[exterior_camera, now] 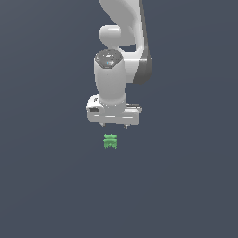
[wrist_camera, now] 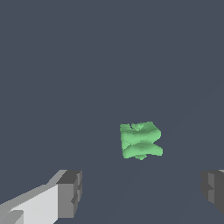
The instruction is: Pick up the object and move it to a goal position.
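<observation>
My gripper (exterior_camera: 114, 125) hangs with its fingers (wrist_camera: 70, 193) spread wide and empty, so the narrow green object (exterior_camera: 110, 141) can pass between them; the object lies on the floor just beyond the fingertips, untouched.

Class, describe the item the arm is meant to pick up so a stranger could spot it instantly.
Find the white robot arm against the dark grey ground, then follow it to its gripper. Just beneath lies the object, a small bright green block with horizontal ridges. Nothing else here has colour.
</observation>
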### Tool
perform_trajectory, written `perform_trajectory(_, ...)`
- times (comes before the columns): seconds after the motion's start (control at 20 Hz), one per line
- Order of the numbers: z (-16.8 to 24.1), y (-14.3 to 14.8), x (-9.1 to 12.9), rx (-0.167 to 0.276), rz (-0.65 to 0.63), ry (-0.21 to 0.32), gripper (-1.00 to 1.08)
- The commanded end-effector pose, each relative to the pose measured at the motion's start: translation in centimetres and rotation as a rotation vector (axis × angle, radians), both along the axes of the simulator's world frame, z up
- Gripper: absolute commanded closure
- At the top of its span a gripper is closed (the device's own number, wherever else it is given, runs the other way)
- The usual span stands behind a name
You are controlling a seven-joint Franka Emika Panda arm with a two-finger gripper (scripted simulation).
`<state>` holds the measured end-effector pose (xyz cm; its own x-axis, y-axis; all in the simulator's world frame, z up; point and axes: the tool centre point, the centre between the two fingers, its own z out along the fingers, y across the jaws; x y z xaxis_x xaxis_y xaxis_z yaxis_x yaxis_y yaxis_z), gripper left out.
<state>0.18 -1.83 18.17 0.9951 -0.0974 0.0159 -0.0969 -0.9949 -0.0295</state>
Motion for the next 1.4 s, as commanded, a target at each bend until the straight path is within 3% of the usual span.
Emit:
perform_trajectory(0.0, 0.0, -0.1, 0.0, 0.001, -0.003, 0.001, -0.92)
perform_trajectory(0.4, -1.4, -0.4, 0.0, -0.004, 0.012, 0.003, -0.92)
perform_trajectory(0.95, -8.2, -2.4, -0.6, -0.026, 0.079, 0.016, -0.92)
perform_trajectory(1.35, -9.1, -2.6, -0.8, -0.028, 0.085, 0.019, -0.92)
